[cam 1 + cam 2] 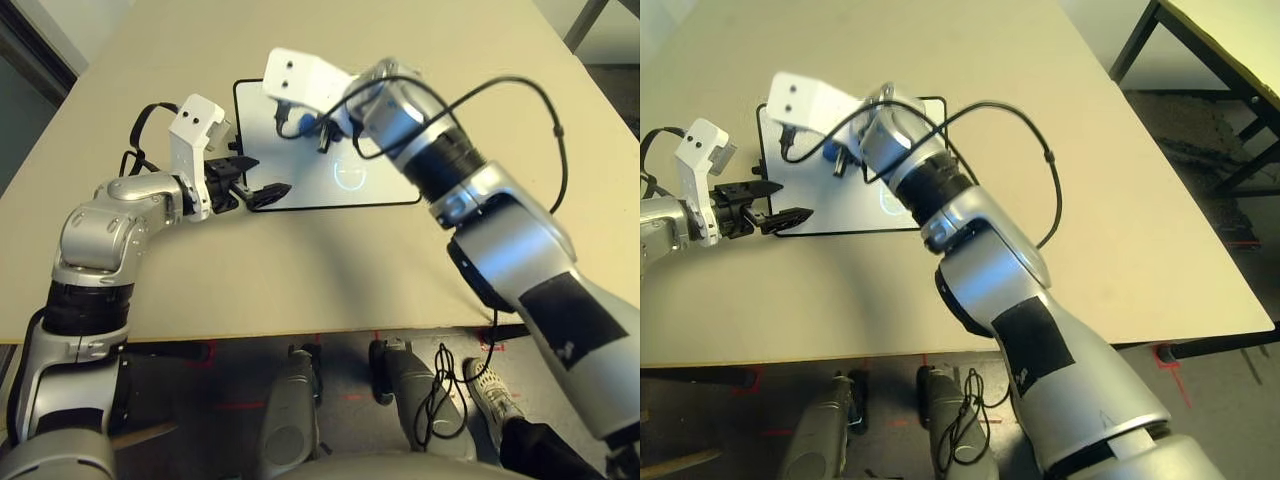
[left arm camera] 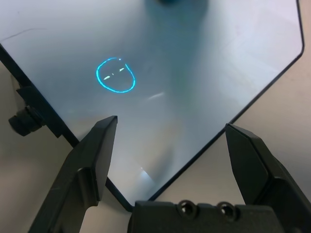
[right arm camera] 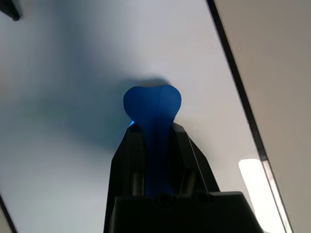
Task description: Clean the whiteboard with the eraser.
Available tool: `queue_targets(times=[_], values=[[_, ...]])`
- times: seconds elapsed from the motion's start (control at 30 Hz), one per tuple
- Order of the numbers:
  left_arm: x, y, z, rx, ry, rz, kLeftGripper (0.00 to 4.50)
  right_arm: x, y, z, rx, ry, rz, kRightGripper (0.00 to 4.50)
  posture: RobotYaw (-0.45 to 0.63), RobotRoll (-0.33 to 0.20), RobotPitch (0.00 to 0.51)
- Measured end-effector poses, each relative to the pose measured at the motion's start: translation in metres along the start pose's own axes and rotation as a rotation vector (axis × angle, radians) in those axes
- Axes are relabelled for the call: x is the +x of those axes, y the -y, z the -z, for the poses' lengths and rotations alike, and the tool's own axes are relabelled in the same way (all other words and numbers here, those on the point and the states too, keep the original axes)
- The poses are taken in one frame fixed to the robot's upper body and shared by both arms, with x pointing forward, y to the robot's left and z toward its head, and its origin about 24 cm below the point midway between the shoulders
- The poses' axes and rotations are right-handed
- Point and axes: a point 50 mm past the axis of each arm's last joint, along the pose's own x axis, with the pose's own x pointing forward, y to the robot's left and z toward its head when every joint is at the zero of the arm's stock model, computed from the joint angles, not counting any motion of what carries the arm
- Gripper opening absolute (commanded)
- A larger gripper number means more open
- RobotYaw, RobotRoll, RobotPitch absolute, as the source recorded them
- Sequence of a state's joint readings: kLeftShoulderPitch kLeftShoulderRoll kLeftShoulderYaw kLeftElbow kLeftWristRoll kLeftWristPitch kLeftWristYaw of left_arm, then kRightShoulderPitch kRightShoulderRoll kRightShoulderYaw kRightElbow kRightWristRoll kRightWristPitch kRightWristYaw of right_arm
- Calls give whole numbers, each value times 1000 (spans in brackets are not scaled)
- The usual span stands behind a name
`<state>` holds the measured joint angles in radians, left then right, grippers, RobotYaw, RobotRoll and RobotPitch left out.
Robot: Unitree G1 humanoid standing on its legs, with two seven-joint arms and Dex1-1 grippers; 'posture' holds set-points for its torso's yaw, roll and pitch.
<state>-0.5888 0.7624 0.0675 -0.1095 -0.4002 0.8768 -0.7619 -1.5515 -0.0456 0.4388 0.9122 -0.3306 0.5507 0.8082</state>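
Silver forearms [image 1: 505, 235], black joint bands; white wrist housings [image 1: 305, 78]; looping black cables [image 1: 520, 95]

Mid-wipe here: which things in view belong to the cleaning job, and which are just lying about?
Job:
- whiteboard, with a blue circle mark
- eraser, clamped in the right gripper

Lying about:
- second table
- cable on the floor

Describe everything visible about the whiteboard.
The whiteboard is a flat white rectangle with rounded corners and a thin black frame, lying flat on the beige table. A small black knob shows on one short side in the left wrist view. Its smooth surface bears a small cyan ring drawing. The left end effector is open astride one corner. The right end effector, shut on the blue eraser, is over the board; contact cannot be told.
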Motion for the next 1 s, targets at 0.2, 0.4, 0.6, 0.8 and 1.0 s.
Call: queue_targets(times=[0.2, 0.4, 0.6, 0.8, 1.0], values=[[1, 0, 0, -2, -2, 2, 4500, 1, -17, 9, -37, -8, -69, 569, 28, 0, 254], [1, 0, 1, -3, -3, 8, 4500, 4, -45, 21, -61, -49, -176, 569, 27, 0, 257], [1, 0, 1, -6, -6, 12, 4500, 2, -33, 22, -52, -73, -141, 569, 25, 0, 256], [1, 0, 1, -6, -7, 15, 4500, -4, -4, 16, -15, -60, -23, 569, 21, 0, 254], [1, 0, 1, -6, -6, 15, 4500, -2, -10, 14, -23, -39, -45, 568, 21, 0, 254]])
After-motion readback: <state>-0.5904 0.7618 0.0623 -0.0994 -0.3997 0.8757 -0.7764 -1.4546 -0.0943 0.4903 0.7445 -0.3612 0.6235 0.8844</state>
